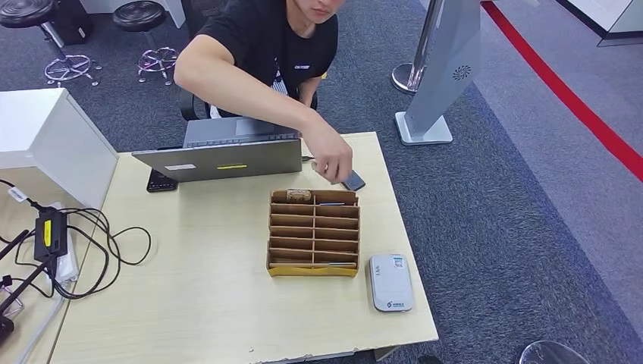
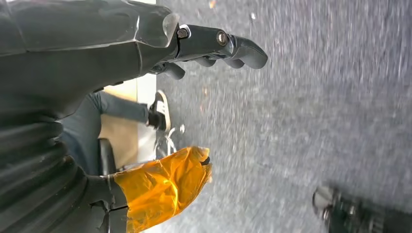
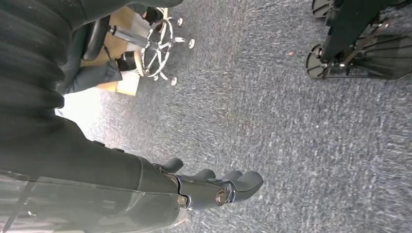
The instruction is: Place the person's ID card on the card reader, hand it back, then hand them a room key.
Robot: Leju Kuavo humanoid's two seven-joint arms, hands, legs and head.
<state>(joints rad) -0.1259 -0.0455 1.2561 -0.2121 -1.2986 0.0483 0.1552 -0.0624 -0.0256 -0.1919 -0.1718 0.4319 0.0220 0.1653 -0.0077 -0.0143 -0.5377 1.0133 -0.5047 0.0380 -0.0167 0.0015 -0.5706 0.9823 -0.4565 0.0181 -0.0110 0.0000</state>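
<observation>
A person's hand (image 1: pixel 332 159) hovers by a small flat dark object on the pale wooden table (image 1: pixel 197 296), behind the slotted cardboard organizer (image 1: pixel 313 232). The rounded grey plastic card reader (image 1: pixel 390 282) lies just right of the organizer. Over speckled grey carpet, the left hand (image 2: pixel 214 48) and right hand (image 3: pixel 214 187) hang loosely curled, holding nothing.

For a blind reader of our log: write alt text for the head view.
A person's hand hovers by a dark object on a pale wooden table, behind a cardboard slotted organizer. A grey card reader lies beside the organizer; a laptop stands farther back.
</observation>
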